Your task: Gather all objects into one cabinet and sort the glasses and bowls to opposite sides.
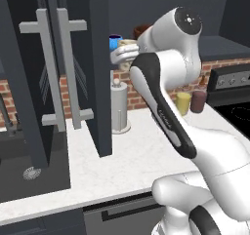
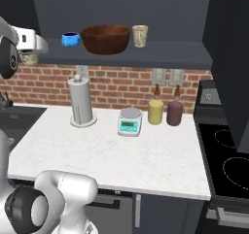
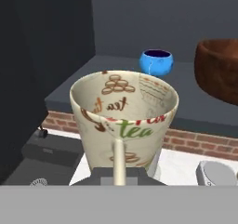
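Cream cup [image 3: 124,121] w/ brown & green "tea" print sits upright in the gripper [image 3: 119,172], pinched by its handle on the near side; jaws pressed tight on it, the thin pale handle running up the outside. Cup's mouth is open to the top, inside printed too. From the left base view the cup [image 1: 128,45] is up at shelf height by the white wrist, just right of the open charcoal-blue cabinet door [image 1: 100,73] w/ its long grey bar handles [image 1: 53,68]. Blue bowl [image 2: 71,39] rests on the dark cabinet shelf [image 2: 160,53], left end; wooden bowl [image 2: 105,38] just beside it on the right, close but whether touching I can't tell. A second cream cup [image 2: 140,35] stands right of the wooden bowl, near it. In the hand view the blue bowl [image 3: 156,62] is beyond the held cup, wooden bowl [image 3: 218,69] at the right edge. Below on the white marble counter [image 2: 121,155]: paper-towel holder [image 2: 80,102] by the brick wall, small teal scale [image 2: 130,122], yellow jar [image 2: 155,111] & maroon jar [image 2: 174,113] side by side. Black stove [image 2: 228,155] to the right, sink [image 1: 29,173] to the left.
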Controlling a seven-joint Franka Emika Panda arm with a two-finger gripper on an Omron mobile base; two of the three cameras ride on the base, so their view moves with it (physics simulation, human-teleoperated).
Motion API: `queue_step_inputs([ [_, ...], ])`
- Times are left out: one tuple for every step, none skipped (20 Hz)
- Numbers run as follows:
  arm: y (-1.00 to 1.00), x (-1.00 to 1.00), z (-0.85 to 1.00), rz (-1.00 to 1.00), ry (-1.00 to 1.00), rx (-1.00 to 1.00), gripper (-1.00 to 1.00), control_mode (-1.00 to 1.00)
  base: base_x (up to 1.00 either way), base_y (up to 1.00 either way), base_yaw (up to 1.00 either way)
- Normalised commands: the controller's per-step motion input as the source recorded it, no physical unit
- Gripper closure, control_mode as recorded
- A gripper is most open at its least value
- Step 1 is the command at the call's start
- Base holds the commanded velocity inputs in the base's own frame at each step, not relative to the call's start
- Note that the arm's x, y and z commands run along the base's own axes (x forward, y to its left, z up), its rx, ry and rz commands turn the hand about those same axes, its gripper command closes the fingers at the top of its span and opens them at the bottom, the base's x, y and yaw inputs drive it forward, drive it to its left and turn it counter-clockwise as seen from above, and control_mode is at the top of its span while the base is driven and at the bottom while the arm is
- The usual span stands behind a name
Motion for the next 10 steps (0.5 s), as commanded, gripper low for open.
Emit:
queue_step_inputs([
  [0.06,0.38,0.00,0.26,0.00,0.00,1.00,-1.00,0.00,0.00,0.00],
  [0.00,0.38,0.00,0.29,0.00,0.00,1.00,-1.00,0.00,0.00,0.00],
  [0.00,0.39,0.00,0.29,0.00,0.00,1.00,-1.00,0.00,0.00,0.00],
  [0.00,0.36,0.00,0.28,0.00,0.00,1.00,-1.00,0.00,0.00,0.00],
  [0.09,0.24,0.00,0.30,0.00,0.00,1.00,-1.00,0.00,0.00,0.00],
  [0.15,0.17,0.00,0.31,0.00,0.00,1.00,-1.00,0.00,0.00,0.00],
  [0.14,0.17,0.00,0.31,0.00,0.00,1.00,-1.00,0.00,0.00,0.00],
  [0.16,0.16,0.00,0.27,0.00,0.00,1.00,-1.00,0.00,0.00,0.00],
  [0.21,0.19,0.00,0.21,0.00,0.00,1.00,-1.00,0.00,0.00,0.00],
  [0.24,0.21,0.00,0.16,0.00,-0.03,1.00,-1.00,0.00,0.00,0.00],
])
